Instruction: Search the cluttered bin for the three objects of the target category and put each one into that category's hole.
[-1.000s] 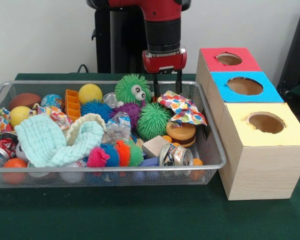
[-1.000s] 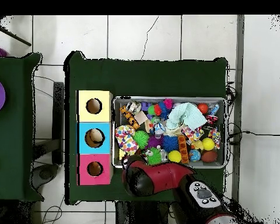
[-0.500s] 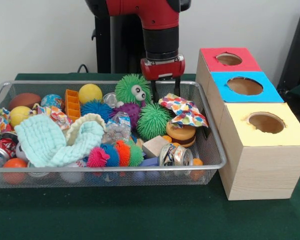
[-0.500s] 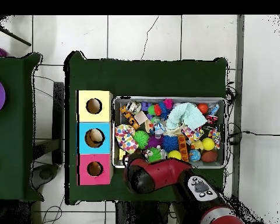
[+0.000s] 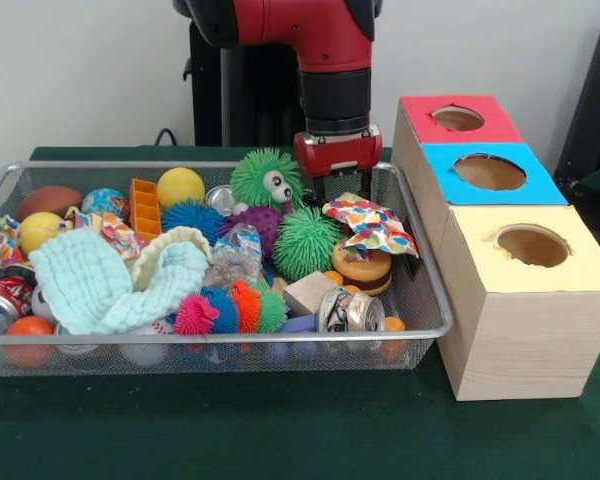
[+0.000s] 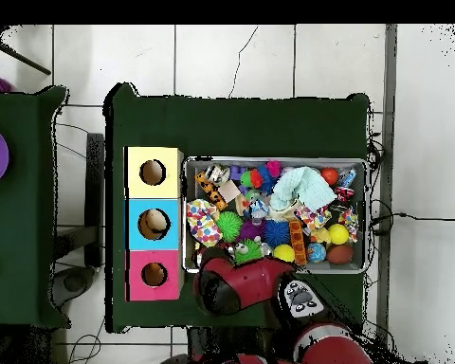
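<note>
A wire mesh bin point(image 5: 230, 334) holds a jumble of toys, cloths and cans. My gripper point(image 5: 340, 190) hangs open at the bin's back right, its fingertips just behind a confetti-patterned cloth point(image 5: 372, 225) and beside a green spiky ball with eyes point(image 5: 263, 178). A second green spiky ball point(image 5: 305, 240) lies below it. To the right stand three hole boxes: red point(image 5: 420, 108), blue point(image 5: 535, 185) and yellow point(image 5: 480, 250). In the overhead view the arm point(image 6: 233, 284) hides the gripper; the blue box point(image 6: 136, 224) shows something brown in its hole.
Also in the bin are a teal cloth point(image 5: 100, 285), a yellow ball point(image 5: 180, 186), an orange block point(image 5: 144, 208), a crushed can point(image 5: 350, 310), a wooden block point(image 5: 308, 293) and a toy hamburger. The bin's right wall stands close to the boxes.
The gripper has come down and shifted slightly right in the front view, ending at the patterned cloth's back edge. The cloth has shifted slightly right.
</note>
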{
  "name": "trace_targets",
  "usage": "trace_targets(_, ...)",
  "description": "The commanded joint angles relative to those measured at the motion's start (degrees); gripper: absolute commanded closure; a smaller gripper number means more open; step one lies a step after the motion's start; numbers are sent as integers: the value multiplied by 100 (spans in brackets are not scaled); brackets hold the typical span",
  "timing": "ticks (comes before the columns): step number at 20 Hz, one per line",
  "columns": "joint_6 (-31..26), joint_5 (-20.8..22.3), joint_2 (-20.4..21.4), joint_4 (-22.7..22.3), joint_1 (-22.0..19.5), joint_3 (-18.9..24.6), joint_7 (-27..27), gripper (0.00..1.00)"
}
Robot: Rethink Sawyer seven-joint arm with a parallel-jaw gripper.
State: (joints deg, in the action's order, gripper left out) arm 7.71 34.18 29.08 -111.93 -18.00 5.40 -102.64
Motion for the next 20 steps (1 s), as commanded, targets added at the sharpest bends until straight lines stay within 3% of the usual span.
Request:
trace_targets(1, 463, 41, -574, 818, 138, -145, -537, 100)
trace_targets(5, 1095, 16, -689, 815, 356, -451, -540, 100)
trace_targets(11, 258, 125, -459, 793, 111, -11, -396, 100)
trace_targets(15, 63, -12, -202, 542, 127, 1, -483, 100)
trace_targets(20, -574, -269, 732, -239, 55, 196, -586, 100)
